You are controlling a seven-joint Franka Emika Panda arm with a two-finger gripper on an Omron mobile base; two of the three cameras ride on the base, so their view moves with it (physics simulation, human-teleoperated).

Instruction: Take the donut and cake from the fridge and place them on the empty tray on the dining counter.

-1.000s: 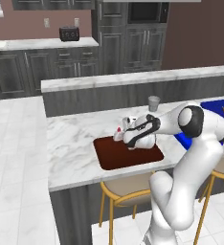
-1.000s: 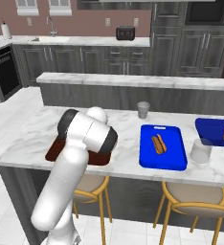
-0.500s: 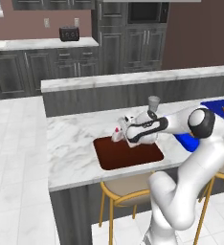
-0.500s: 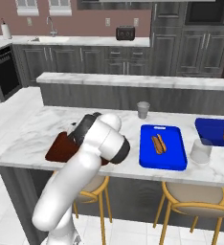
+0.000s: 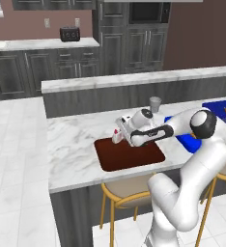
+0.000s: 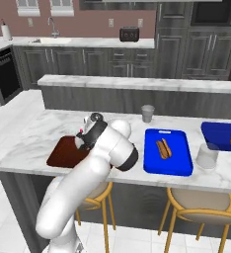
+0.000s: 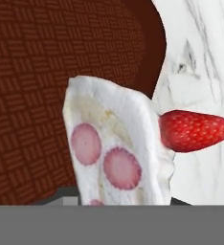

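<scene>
Cake slice over the tray corner

The hand [image 5: 119, 135] is clamped on the cake [image 7: 121, 153], right above the far edge of the tray [image 5: 129, 154] on the marble surface [image 5: 71, 149]. No readable writing anywhere.

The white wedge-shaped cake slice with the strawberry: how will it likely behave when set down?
The white wedge-shaped cake slice looks soft and creamy, so it probably squashes easily. Narrow and upright, it may tip on the dark reddish-brown rectangular tray. The strawberry juts sideways and might drop off.
</scene>
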